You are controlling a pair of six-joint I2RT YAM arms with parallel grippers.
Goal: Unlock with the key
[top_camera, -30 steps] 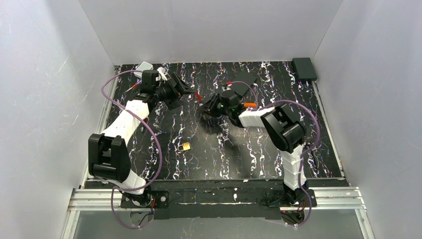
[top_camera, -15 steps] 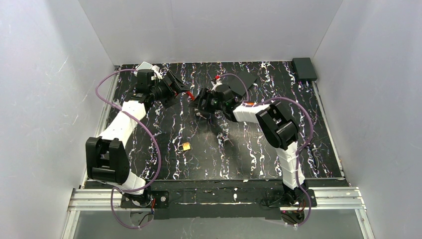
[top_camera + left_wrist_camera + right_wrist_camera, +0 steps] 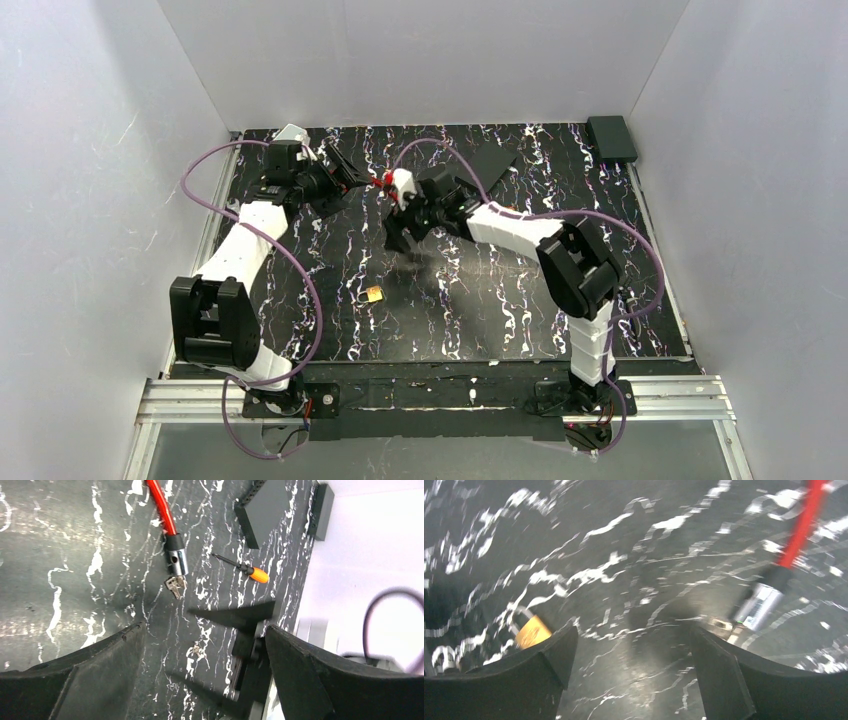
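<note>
The key (image 3: 176, 585), a tiny silvery bunch, lies on the black marbled table at the tip of the silver barrel (image 3: 177, 561) of the red cable lock (image 3: 162, 507). It shows blurred in the right wrist view as the key (image 3: 722, 625), just beyond my right finger. The small brass padlock (image 3: 531, 631) sits by my other right finger, and nearer the table's middle as the padlock (image 3: 374, 293). My right gripper (image 3: 631, 650) is open and empty over bare table. My left gripper (image 3: 205, 650) is also open and empty, short of the key.
An orange-handled screwdriver (image 3: 251, 572) lies beyond the key. A black slab (image 3: 265, 510) and a black box (image 3: 322, 510) sit at the far edge. The two grippers stand close together at the back left, left gripper (image 3: 350, 176) and right gripper (image 3: 398, 232).
My right gripper has opened wide and turned well round, shifting slightly toward the front. My left arm has drawn back slightly, still open.
</note>
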